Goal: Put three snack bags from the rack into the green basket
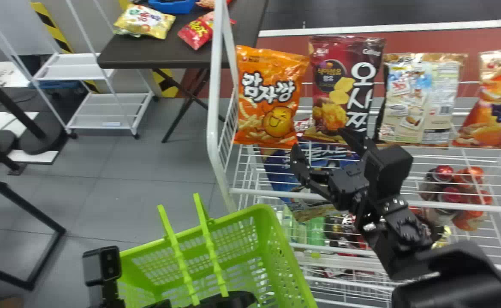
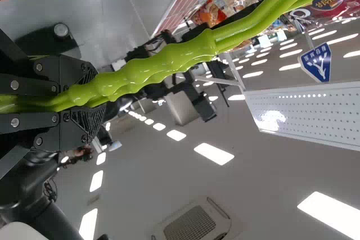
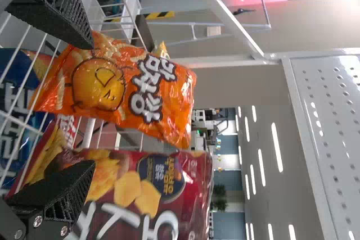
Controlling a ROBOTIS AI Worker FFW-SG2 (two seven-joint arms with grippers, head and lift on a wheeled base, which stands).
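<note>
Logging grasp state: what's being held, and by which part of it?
Left gripper holds the basket by its handle. Right gripper is open, holding nothing.

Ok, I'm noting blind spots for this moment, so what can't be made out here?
- Head view: the near end of the green basket, cut off by the bottom edge.
- Head view: part of the blue bag, behind the right gripper.
- Head view: the rightmost bag's far side, cut off by the right edge.
- Right wrist view: part of the dark red bag, behind a finger.
</note>
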